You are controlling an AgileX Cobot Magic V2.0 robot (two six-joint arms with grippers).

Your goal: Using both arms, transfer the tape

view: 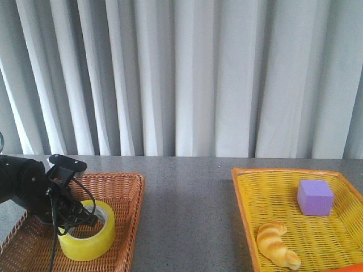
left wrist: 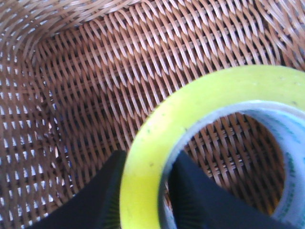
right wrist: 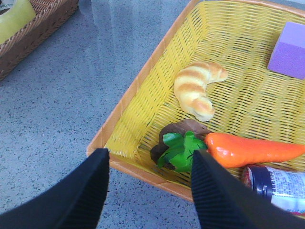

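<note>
The yellow tape [view: 88, 235] sits in the brown wicker basket [view: 127, 187] at the front left. My left gripper [view: 85, 218] reaches down onto it from the left arm. In the left wrist view the gripper [left wrist: 145, 191] has one finger outside the tape's [left wrist: 157, 143] yellow wall and one inside the white core, both pressed against it. My right gripper [right wrist: 150, 191] is open and empty, above the grey table by the yellow basket's [right wrist: 138, 95] corner. It is out of the front view.
The yellow basket [view: 244, 198] at the right holds a croissant toy [view: 275, 243] and a purple block [view: 315, 197]. The right wrist view also shows a carrot [right wrist: 252, 148], a green leafy toy [right wrist: 178, 150] and a bottle [right wrist: 276, 183] in it. Grey tabletop lies between the baskets.
</note>
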